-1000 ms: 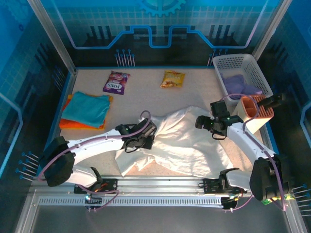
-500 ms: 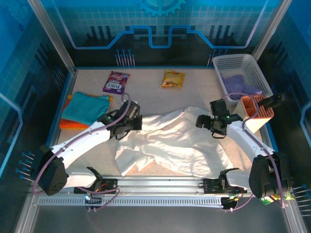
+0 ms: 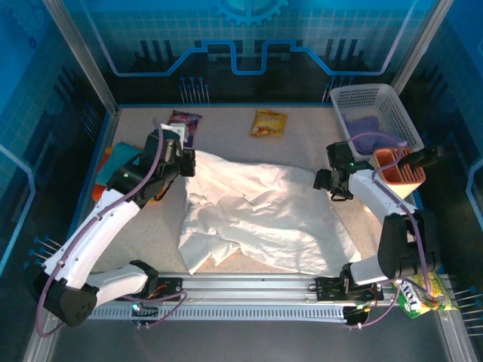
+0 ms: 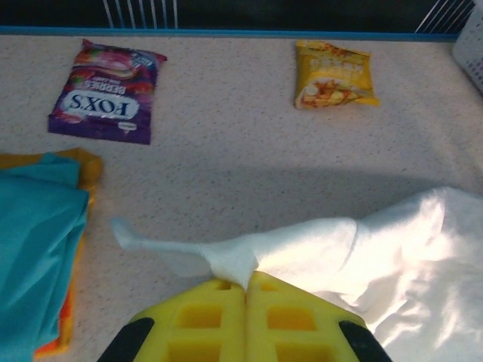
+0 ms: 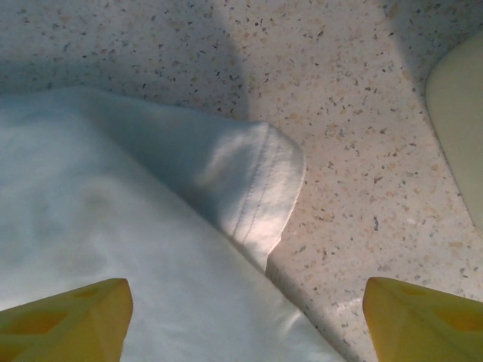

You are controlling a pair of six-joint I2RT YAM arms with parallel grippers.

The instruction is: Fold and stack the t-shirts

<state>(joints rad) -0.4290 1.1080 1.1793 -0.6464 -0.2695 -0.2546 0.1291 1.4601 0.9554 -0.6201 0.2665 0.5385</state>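
Raised, left gripper (image 4: 245, 285) (jaws pinched) holds white t-shirt (image 4: 400, 249).

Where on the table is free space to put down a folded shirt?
Bare table lies between the purple packet and yellow packet, and from the yellow packet to the white basket. The middle is crowded: the white t-shirt covers it, with the left tool shut on its edge. The folded teal shirt takes the left side.

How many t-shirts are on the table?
3: white t-shirt spread mid-table; teal t-shirt folded at left, atop orange t-shirt. Purple cloth in the basket may be another.
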